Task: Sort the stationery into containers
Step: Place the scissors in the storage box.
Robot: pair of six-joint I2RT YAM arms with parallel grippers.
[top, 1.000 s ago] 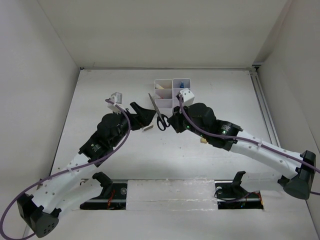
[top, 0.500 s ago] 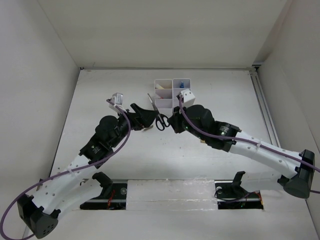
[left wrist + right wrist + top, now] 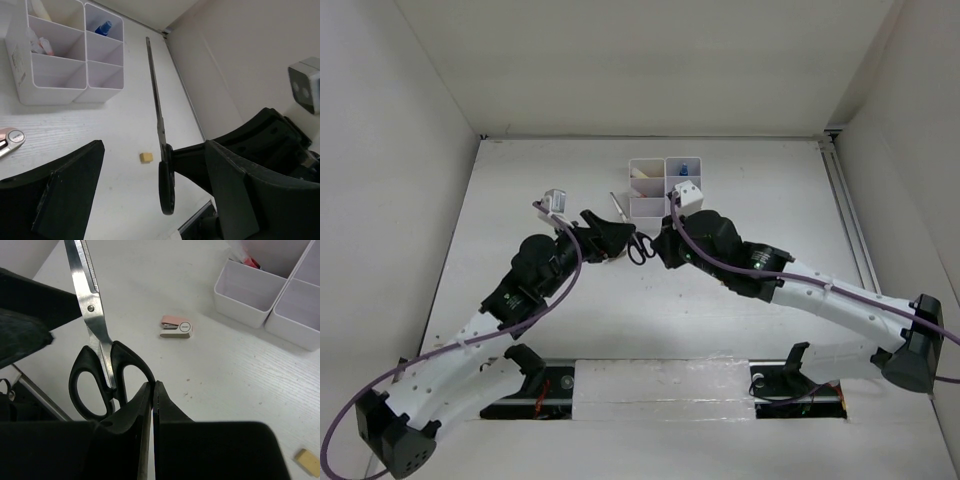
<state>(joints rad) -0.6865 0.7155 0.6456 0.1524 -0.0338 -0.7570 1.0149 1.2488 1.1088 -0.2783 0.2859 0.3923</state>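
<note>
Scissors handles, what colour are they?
Black. The scissors handles show best in the right wrist view, close up.

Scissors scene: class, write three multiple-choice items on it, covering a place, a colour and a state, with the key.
1. The blue-capped bottle is: A in the container; B on the table; C in a gripper.
2. The scissors' handles are: A red; B black; C white.
3. The left gripper is: A open; B shut on the scissors; C shut on an eraser.
Key: 1 A, it stands in a corner compartment; 2 B, both loops are black; 3 A, its jaws stand wide apart.
</note>
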